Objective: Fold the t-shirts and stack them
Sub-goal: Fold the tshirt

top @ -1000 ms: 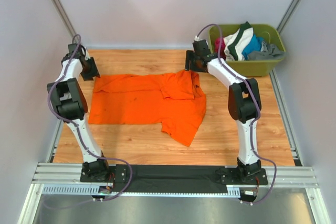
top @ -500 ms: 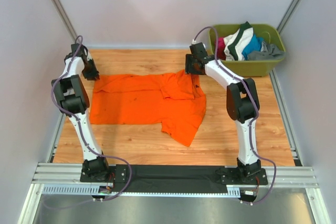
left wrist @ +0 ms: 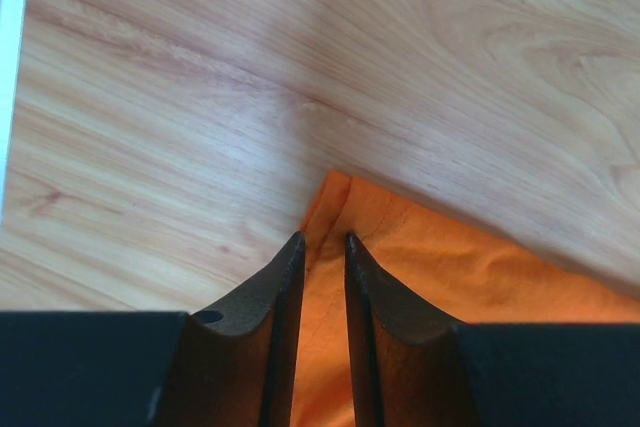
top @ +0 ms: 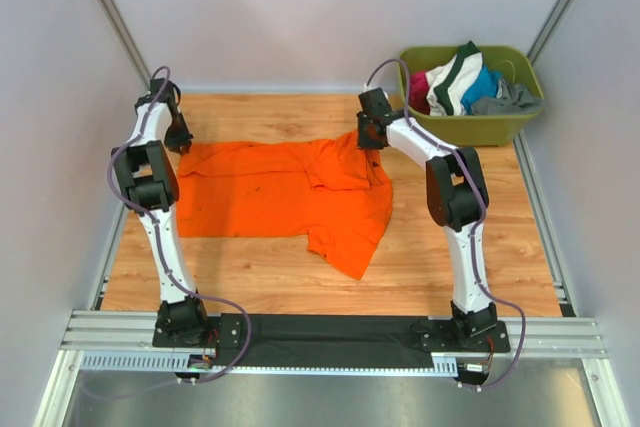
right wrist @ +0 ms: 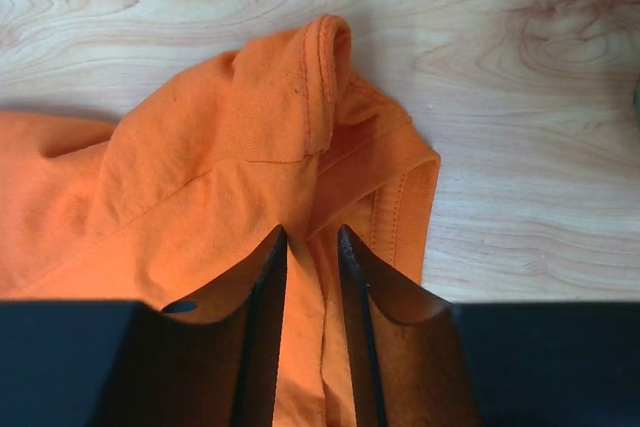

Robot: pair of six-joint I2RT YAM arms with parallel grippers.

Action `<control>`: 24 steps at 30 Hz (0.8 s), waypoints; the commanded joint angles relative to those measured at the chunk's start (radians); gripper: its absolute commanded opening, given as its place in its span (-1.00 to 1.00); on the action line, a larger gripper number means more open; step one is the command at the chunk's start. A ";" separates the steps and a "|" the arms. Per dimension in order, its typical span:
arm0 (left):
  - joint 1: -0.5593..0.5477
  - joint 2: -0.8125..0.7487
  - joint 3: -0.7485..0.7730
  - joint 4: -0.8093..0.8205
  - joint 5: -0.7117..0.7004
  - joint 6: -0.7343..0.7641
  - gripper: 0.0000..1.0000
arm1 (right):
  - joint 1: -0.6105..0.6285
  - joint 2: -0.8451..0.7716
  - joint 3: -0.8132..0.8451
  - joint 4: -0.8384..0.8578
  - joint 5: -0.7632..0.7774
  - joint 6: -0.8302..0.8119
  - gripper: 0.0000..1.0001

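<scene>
Overhead we see the orange t-shirt (top: 260, 197) lying flat, olive-green tub (top: 480, 130) far right — also our left gripper (left wrist: 318, 242), right gripper (right wrist: 310, 237) each at its cloth edge.

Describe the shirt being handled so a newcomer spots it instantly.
The wooden table fills the view; the orange t-shirt lies spread across its middle. The other clothes are heaped in the green tub, far right; only this one is plain orange.

Orange t-shirt (left wrist: 450, 277) corner between narrowed jaws, seemingly pinched
</scene>
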 commanded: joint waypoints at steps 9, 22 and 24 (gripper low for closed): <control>0.003 0.088 0.132 -0.143 -0.166 -0.038 -0.41 | 0.000 -0.033 -0.100 0.012 0.089 0.017 -0.51; 0.003 0.088 0.178 -0.148 -0.192 -0.017 -0.41 | -0.011 -0.026 0.059 0.009 0.144 0.009 -0.42; 0.003 0.088 0.178 -0.148 -0.192 -0.006 -0.41 | -0.011 0.002 0.119 -0.009 0.167 0.018 -0.49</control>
